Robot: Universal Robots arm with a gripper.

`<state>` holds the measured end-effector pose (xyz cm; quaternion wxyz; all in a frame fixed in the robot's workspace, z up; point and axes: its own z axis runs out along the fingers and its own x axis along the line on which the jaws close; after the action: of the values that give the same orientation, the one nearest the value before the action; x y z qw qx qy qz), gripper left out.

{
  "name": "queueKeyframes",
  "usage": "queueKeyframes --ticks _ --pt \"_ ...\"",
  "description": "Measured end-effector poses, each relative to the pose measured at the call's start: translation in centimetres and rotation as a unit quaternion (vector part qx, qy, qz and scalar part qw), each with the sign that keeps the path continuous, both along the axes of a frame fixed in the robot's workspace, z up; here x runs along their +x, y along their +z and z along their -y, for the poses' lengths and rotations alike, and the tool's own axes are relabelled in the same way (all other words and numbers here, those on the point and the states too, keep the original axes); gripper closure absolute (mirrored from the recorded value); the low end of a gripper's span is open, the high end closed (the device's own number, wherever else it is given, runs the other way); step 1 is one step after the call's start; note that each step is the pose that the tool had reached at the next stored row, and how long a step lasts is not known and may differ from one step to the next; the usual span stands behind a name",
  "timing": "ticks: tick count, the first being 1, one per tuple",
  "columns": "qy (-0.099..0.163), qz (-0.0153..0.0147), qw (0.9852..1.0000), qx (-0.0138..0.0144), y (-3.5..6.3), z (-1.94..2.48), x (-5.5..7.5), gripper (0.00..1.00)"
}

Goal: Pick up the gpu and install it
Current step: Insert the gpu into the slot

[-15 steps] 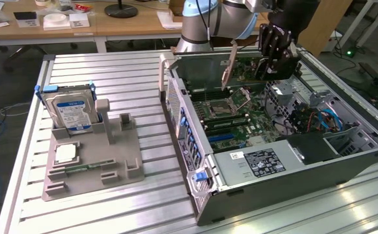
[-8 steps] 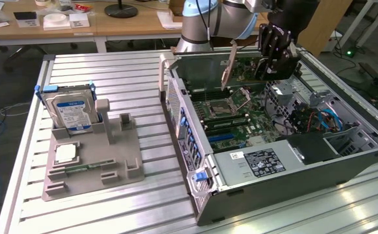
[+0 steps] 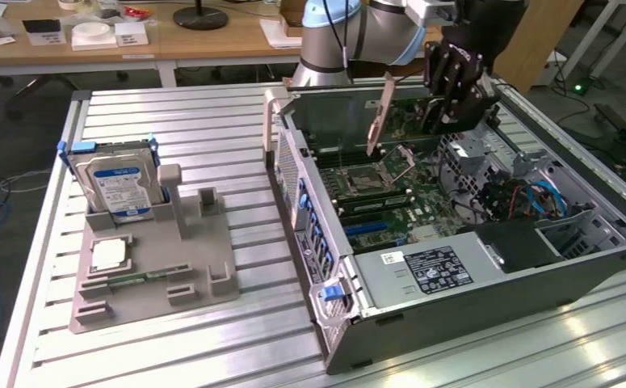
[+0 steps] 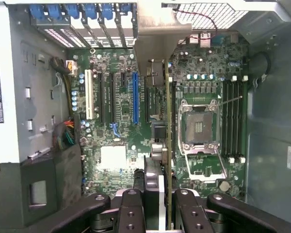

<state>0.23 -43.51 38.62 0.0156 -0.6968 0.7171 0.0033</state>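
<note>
Grey metal caps the far end of the gpu, a dark card standing on its long edge, so from the wrist view we see it as a thin line. Its long axis runs level, from the jaws out to that bracket, which points at the case wall with the blue latches. The card's other end sits between the jaws of the gripper, which are drawn close and pinch it by its two flat faces.

Under the card lies the motherboard. The card's line falls between the long blue slot and the open processor socket. We cannot tell whether its lower edge touches the board.

Around this, the open computer case rests on the slatted table. A hard drive stands well apart in a grey holder.
</note>
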Motion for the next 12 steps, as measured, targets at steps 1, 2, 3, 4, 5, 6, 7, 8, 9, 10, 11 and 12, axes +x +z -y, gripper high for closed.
queueKeyframes --ticks 1,2,3,4,5,6,7,8,9,10,11,12 --pt "0.001 0.0001 1.0000 0.0013 -0.04 0.00 0.0 0.72" --pt "0.001 0.0001 1.0000 0.0015 -0.09 -0.01 0.0 0.72" --pt "0.001 0.0001 1.0000 0.0014 -0.15 -0.01 0.0 0.72" --pt "0.001 0.0000 1.0000 0.0012 -0.24 0.00 -0.1 0.72" --pt "0.001 0.0000 1.0000 0.0009 -0.33 0.00 -0.2 0.72" --pt "0.001 0.0000 1.0000 0.0010 -0.43 0.00 -0.3 0.72" --pt "0.002 0.0000 1.0000 0.0009 -0.50 0.00 -0.6 0.72" --pt "0.004 0.0000 1.0000 0.0009 -0.56 0.00 -0.7 0.72" --pt "0.005 -0.0001 1.0000 0.0009 -0.60 0.00 -0.8 0.72" --pt "0.006 -0.0001 1.0000 0.0009 -0.63 -0.01 -0.9 0.72" --pt "0.007 -0.0001 1.0000 0.0009 -0.67 0.00 -1.0 0.72" --pt "0.008 -0.0001 1.0000 0.0008 -0.69 0.00 -1.0 0.72"
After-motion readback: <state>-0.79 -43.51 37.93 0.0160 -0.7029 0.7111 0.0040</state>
